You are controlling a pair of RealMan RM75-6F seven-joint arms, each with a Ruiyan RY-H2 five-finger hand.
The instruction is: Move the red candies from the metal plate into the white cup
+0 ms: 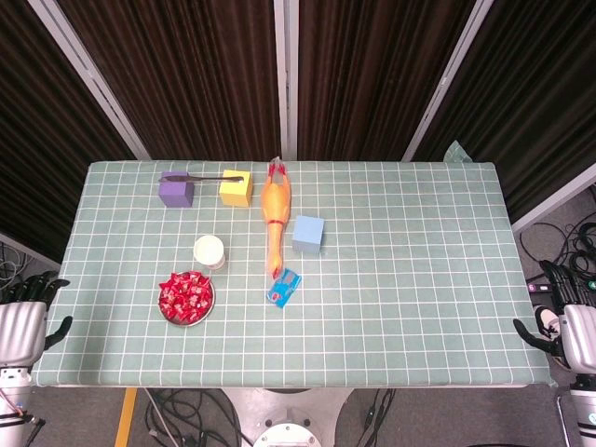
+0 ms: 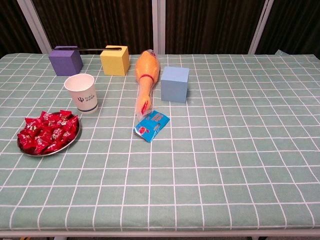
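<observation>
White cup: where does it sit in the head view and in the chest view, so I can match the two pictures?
Head view: the white cup stands left of centre, just above the metal plate of red candies.
Chest view: the cup is at upper left, behind the plate.
Shared landmark: the orange rubber chicken lies to the cup's right in both.

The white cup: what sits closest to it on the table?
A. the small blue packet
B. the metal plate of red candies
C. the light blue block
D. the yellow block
B. In both views the white cup stands just behind the metal plate heaped with red candies, apart from it, while the blocks and the packet lie farther off.
</observation>
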